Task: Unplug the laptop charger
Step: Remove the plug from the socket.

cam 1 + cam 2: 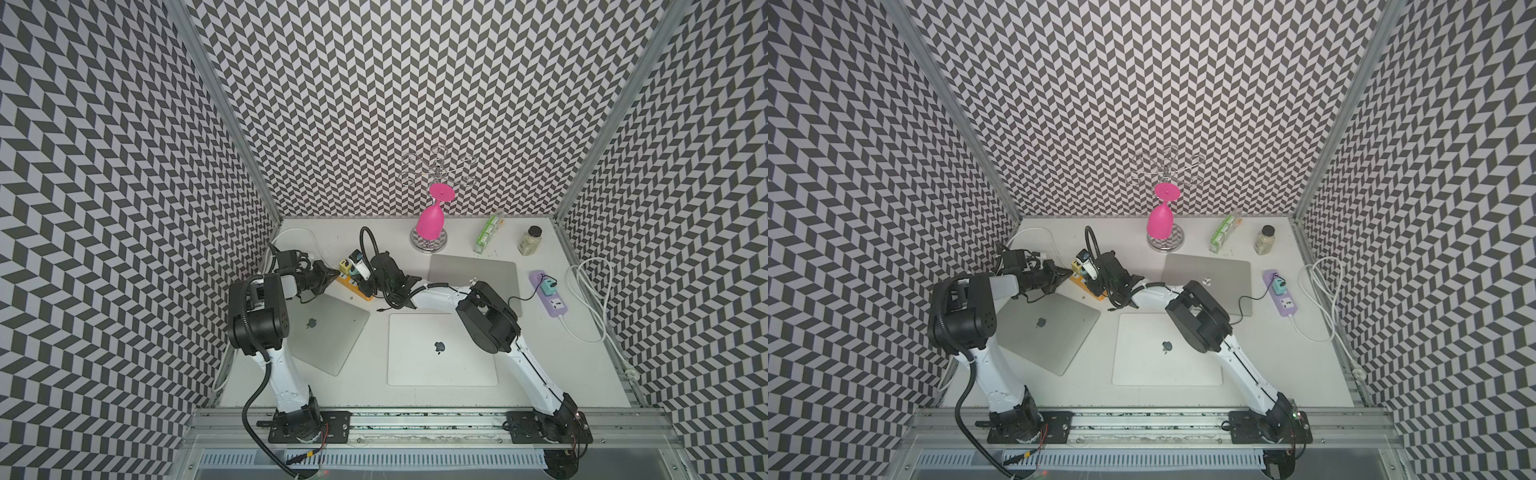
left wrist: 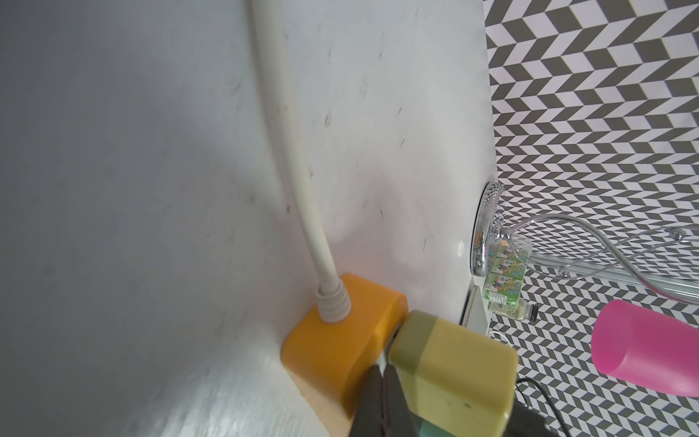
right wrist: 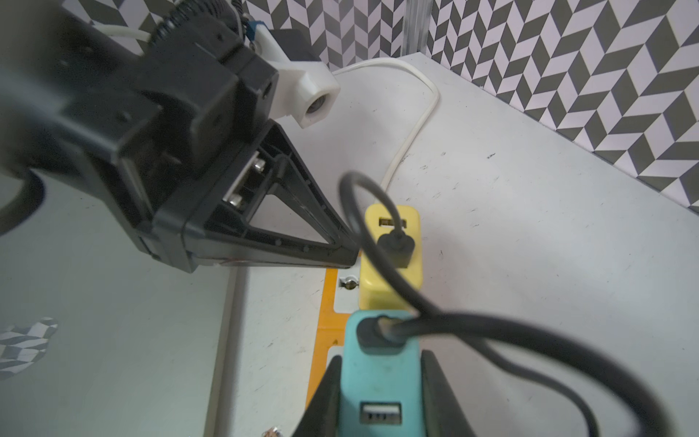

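Your right gripper (image 3: 381, 363) clamps the teal plastic charger block (image 3: 380, 384): pull straight up while your closed left gripper (image 3: 348, 258) braces the orange power strip (image 3: 330, 289).

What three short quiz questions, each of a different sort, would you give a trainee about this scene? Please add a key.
1. True or false: the right gripper is shut on the teal charger.
2. How many closed laptops lie on the table? A: two. B: three. C: four.
3. Fill the gap with a colour: the yellow charger stands on the ___ power strip.

Key: 1 true; 2 B; 3 orange.
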Controlling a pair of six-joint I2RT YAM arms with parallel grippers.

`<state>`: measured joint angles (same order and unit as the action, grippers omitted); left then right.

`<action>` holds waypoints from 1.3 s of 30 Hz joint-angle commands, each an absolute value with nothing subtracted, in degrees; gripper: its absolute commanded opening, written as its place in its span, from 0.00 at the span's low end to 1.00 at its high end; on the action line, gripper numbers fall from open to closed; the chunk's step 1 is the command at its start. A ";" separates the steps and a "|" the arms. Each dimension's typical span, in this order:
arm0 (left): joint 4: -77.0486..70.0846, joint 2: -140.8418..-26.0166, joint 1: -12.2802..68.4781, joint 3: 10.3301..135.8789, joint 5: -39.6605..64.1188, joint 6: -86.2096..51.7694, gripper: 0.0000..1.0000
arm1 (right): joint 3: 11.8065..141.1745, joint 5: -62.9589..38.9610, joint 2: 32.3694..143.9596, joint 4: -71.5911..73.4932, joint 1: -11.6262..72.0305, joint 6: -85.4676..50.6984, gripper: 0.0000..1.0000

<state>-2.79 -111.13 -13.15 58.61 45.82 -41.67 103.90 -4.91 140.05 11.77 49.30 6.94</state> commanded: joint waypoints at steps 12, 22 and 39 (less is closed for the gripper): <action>0.03 -113.37 -12.75 55.81 42.45 -40.43 0.00 | 104.43 -0.57 136.90 12.53 49.77 11.44 0.05; -0.24 -113.42 -12.79 54.93 42.09 -40.25 0.00 | 102.66 -9.82 134.81 16.65 47.89 1.06 0.04; -0.69 -113.55 -12.66 54.67 42.28 -40.56 0.00 | 104.50 -1.50 135.13 12.29 49.84 11.59 0.02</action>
<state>-5.74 -111.13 -12.95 56.77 47.27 -41.19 101.78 -5.98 138.34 11.38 48.73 6.22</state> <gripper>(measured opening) 0.048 0.272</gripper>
